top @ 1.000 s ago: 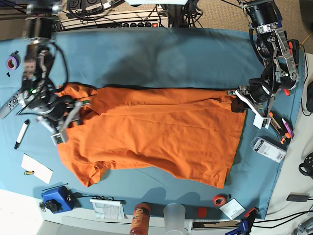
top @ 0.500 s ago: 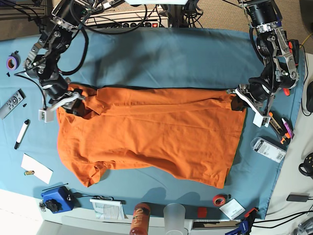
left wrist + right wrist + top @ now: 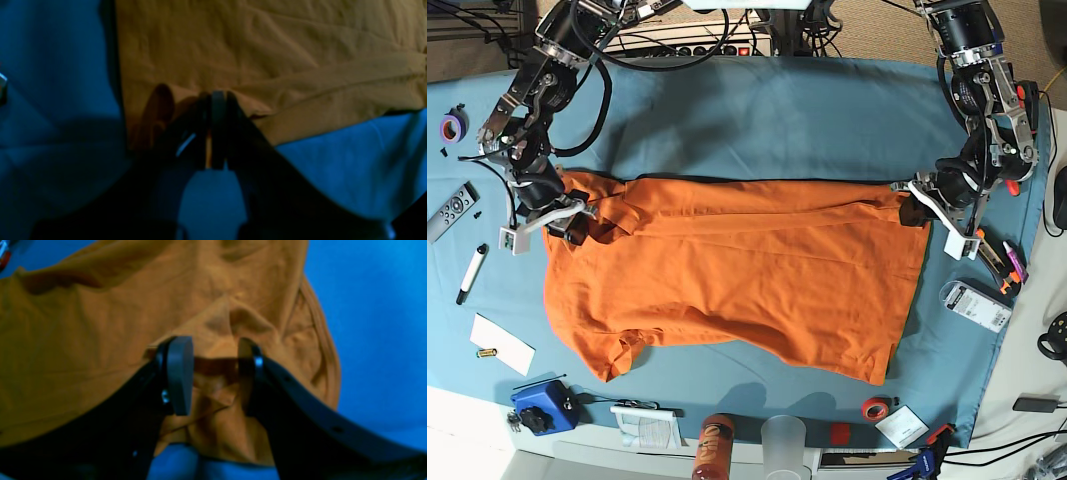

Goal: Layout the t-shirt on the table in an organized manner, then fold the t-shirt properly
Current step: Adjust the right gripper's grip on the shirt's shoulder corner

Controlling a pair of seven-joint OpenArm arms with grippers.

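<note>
Your left gripper [image 3: 917, 209], at the frame's right, is pinching a hem corner of the plain bright orange cloth t-shirt [image 3: 737, 275]; your right gripper [image 3: 213, 373] is gaping over the bunched sleeve. It's lying spread mid-frame on the blue-teal cloth table [image 3: 757, 120], likely limp and light, so be gripping corners.

Robotics lab: power strip [image 3: 682, 42], cable tangle [image 3: 617, 25], tape roll [image 3: 877, 408].

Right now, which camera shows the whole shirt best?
The base view: the whole shirt lies spread on the table. The two wrist views show only wrinkled patches of it near each tool.
</note>
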